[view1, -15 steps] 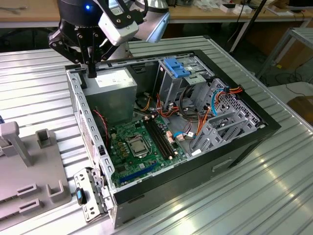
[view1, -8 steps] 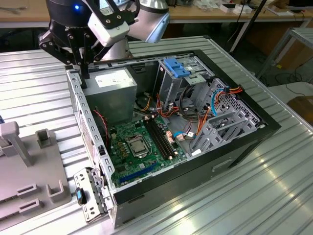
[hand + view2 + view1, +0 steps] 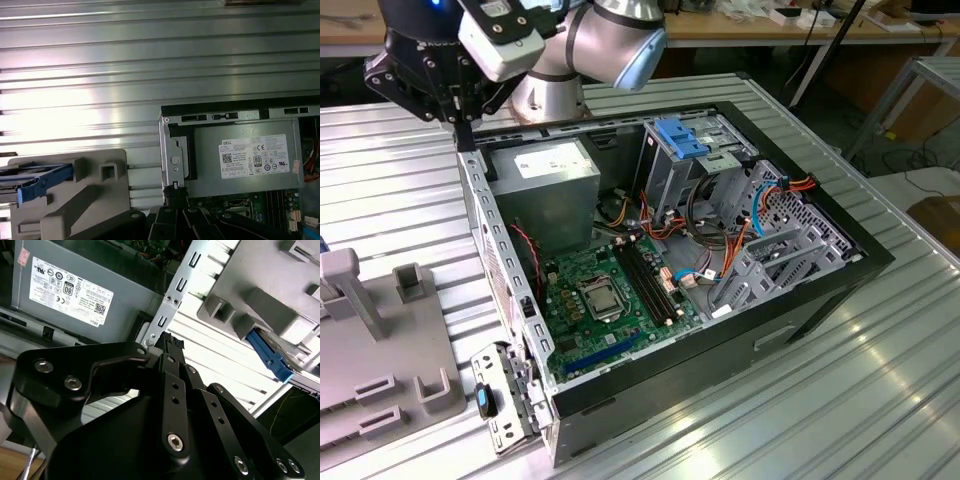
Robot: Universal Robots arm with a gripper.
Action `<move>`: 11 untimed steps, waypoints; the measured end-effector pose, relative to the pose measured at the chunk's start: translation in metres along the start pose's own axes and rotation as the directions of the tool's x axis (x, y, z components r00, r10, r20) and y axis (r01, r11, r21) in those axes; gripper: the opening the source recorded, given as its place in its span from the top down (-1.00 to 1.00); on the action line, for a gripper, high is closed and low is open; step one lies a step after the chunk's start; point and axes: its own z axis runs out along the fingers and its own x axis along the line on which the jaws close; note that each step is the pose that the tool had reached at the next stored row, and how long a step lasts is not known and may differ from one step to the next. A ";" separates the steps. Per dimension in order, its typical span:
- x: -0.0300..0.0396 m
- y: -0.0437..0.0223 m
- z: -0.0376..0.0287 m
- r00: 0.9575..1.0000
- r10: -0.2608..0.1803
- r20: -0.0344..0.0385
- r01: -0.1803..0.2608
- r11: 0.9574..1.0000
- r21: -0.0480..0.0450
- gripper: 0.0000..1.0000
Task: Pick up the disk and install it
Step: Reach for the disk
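Gripper (image 3: 463,120) hung upper left of exterior view, jaws pinched together, empty, above corner of case (image 3: 770,340). Disk (image 3: 42,180) sat apart in grey holder (image 3: 380,340) beside case, toward exterior view's left.

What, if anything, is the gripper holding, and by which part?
Nothing is held. The gripper is shut on nothing near the computer case's edge; the disk sits apart on the grey fixture.

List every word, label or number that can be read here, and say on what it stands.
White label on the power supply: print and marks too small to quote with certainty.
Pink sticker on the same box: unreadable.
Motherboard: markings too small to read.
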 end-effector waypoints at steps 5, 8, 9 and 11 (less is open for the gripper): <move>0.0169 0.0076 -0.0001 1.000 0.000 0.000 0.000 1.000 0.001 0.79; 0.0306 0.0100 -0.0004 1.000 -0.001 0.000 0.001 1.000 0.001 0.79; 0.0403 0.0112 -0.0005 1.000 -0.001 0.000 0.001 1.000 0.001 0.79; 0.0555 0.0114 -0.0009 1.000 -0.001 0.000 0.001 1.000 0.001 0.79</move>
